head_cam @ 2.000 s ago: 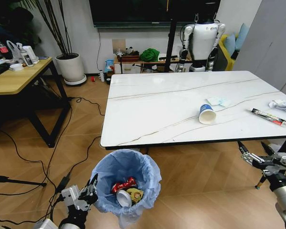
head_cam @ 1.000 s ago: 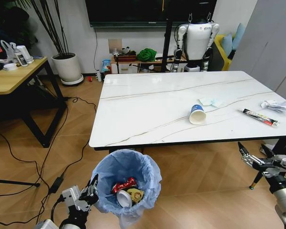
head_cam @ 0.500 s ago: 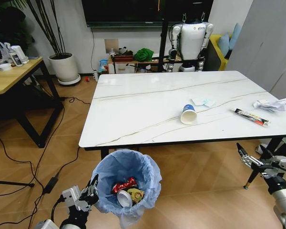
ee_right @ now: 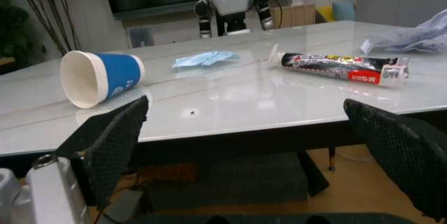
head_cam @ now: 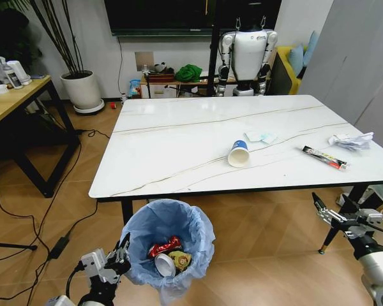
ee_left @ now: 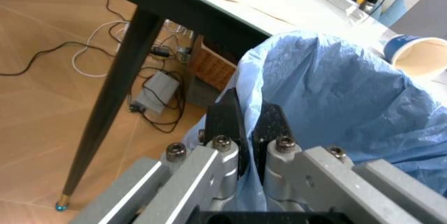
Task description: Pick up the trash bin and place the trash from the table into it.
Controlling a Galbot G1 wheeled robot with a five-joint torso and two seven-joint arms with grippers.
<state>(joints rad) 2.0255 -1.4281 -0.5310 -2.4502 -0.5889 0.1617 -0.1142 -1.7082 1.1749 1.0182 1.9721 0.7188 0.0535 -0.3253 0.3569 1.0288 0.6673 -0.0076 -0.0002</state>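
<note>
Low at the robot's left, the left gripper (head_cam: 119, 256) is clamped on the blue bag at the rim of the bin (head_cam: 168, 245), its two dark fingers (ee_left: 225, 124) pinching the plastic. Inside the bin lie a red can (head_cam: 165, 247), a yellow wrapper (head_cam: 180, 259) and a white lid (head_cam: 164, 266). To the right, the right gripper (head_cam: 340, 217) hangs spread wide and empty, below the near edge of the table (head_cam: 166, 146). On the table lie a tipped cup (head_cam: 238, 153), then a long tube-like wrapper (head_cam: 324, 157), with crumpled paper (head_cam: 350, 140) farthest right. So the bin looks in hand and partly filled; next the right gripper would need to rise over the edge and reach the cup, probably the nearest piece.
</note>
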